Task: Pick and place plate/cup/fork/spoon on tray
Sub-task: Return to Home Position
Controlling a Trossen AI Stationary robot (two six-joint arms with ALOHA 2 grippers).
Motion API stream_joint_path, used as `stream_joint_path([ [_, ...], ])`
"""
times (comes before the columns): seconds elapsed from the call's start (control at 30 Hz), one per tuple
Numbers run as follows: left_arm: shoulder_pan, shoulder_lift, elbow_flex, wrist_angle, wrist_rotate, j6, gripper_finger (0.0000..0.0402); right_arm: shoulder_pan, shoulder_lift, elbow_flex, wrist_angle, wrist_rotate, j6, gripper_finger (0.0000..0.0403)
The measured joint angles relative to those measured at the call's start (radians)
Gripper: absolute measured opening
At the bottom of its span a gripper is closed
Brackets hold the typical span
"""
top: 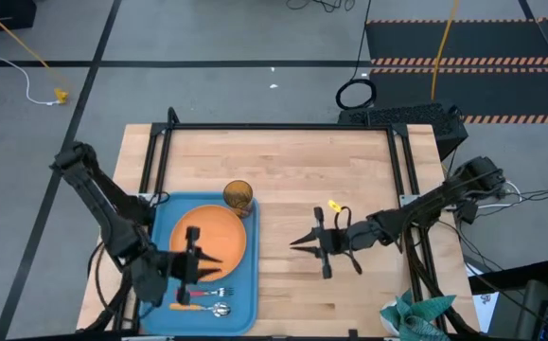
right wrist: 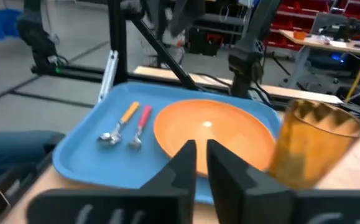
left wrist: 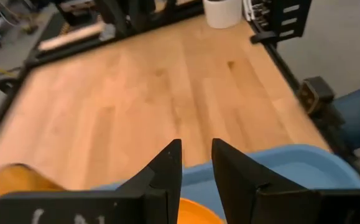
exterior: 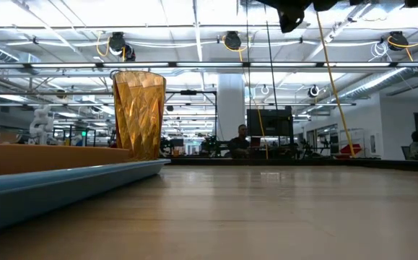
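Note:
The light-blue tray [top: 165, 227] lies at the table's near left. The orange plate [top: 219, 237] rests flat in it. The red-handled fork [right wrist: 139, 126] and the orange-handled spoon [right wrist: 120, 122] lie side by side in the tray's near end. The amber cup [top: 238, 197] stands upright at the tray's far right corner; I cannot tell whether it is inside the rim. My left gripper [top: 217, 267] hovers over the plate's near edge, slightly open and empty [left wrist: 196, 152]. My right gripper [top: 294, 242] hangs empty over bare table right of the tray, fingers together [right wrist: 201, 146].
Bare wood fills the table's middle and far part [top: 283, 161]. A black frame [top: 278, 127] runs along the table's far edge and sides. A small yellow object [top: 333, 206] sits near my right arm. A green-and-white cloth [top: 415, 313] lies at the near right corner.

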Motion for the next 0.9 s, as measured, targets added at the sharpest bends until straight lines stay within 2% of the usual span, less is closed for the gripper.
stream_joint_path([
  [0.13, 0.037, -0.085, 0.000, -0.048, 0.000, 0.081, 0.0092, -0.015, -0.066, 0.000, -0.114, 0.000, -0.015, 0.0003],
  [0.37, 0.100, -0.211, -0.035, -0.043, 0.001, 0.221, 0.0092, -0.037, -0.140, 0.000, -0.241, 0.000, -0.042, 0.0009],
  [0.47, 0.140, -0.282, -0.125, 0.047, 0.032, 0.276, 0.0092, -0.054, -0.155, 0.000, -0.280, -0.001, -0.061, 0.0003],
  [0.67, 0.214, -0.467, -0.340, 0.282, 0.189, 0.353, 0.0092, -0.109, -0.177, -0.036, -0.284, -0.005, -0.064, 0.0001],
  [0.8, 0.245, -0.578, -0.455, 0.394, 0.254, 0.389, 0.0091, -0.155, -0.185, -0.080, -0.250, -0.059, -0.061, 0.0001],
  [0.9, 0.270, -0.640, -0.517, 0.417, 0.265, 0.393, 0.0067, -0.184, -0.192, -0.118, -0.195, -0.083, -0.063, 0.0001],
])
